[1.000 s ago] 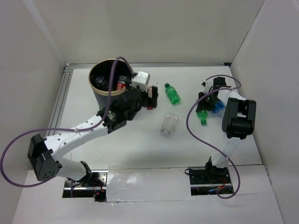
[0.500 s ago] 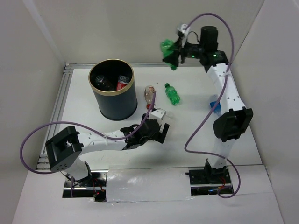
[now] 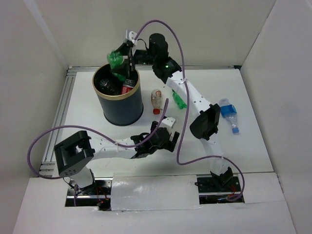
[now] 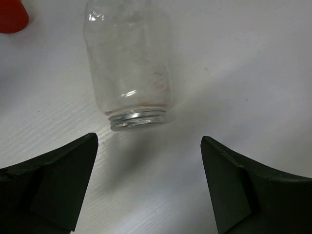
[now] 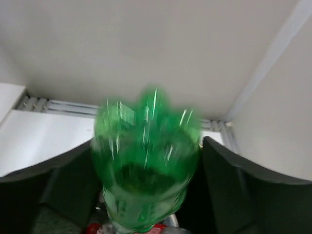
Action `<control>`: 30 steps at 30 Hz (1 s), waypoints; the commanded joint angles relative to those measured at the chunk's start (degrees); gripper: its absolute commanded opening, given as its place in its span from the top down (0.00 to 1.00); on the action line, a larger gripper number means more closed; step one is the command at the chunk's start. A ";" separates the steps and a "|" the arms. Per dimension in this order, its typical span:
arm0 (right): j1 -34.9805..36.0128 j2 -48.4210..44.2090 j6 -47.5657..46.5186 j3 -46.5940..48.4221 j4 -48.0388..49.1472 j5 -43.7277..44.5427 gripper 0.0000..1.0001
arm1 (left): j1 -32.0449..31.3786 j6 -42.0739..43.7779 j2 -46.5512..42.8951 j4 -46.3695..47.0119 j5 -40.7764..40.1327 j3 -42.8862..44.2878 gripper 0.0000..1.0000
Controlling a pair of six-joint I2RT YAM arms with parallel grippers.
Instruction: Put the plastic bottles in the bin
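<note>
Workspace: white table (image 3: 97, 134) boxed in by white walls on the left, back and right; a metal rail (image 3: 61, 109) runs along the left and back edges. The bin (image 3: 117, 105) stands near the back-left corner, close to the rail but apart from it. Bare surface in front of the bin and along the right side.

Right gripper (image 3: 126, 61) is over the bin's far rim. The green bottle (image 3: 116, 61) sits between its fingers (image 5: 53, 190), above the bin mouth. Right wrist view is blurred; cannot tell if the jaws pinch the bottle or only flank it. Bottles already in the bin (image 3: 109, 87).

Left gripper (image 3: 163, 141) is low at mid-table, jaws spread wide with nothing between. The clear bottle (image 4: 129, 63) lies on its side just ahead of the fingertips, silver-lidded end toward them, not touching.

On the table: red-capped bottle (image 3: 156, 100) just right of the bin, second green bottle (image 3: 179, 101) partly under the right arm, blue-capped bottle (image 3: 228, 111) well to the right
</note>
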 commanded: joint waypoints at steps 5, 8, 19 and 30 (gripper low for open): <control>-3.49 -2.47 9.58 1.52 4.65 8.75 0.00 | 0.24 1.02 7.08 -1.11 -7.11 7.52 0.01; -9.91 -6.78 14.43 0.30 1.40 9.47 0.00 | 0.86 0.32 10.86 -2.52 -8.52 10.34 0.01; -35.83 -34.29 6.26 -40.03 -18.29 12.18 0.00 | 2.62 0.32 23.09 -6.21 -2.90 21.25 0.30; -63.45 -38.87 -3.05 -63.42 -27.70 17.63 0.40 | 2.62 10.23 -0.07 0.20 -6.49 18.78 1.00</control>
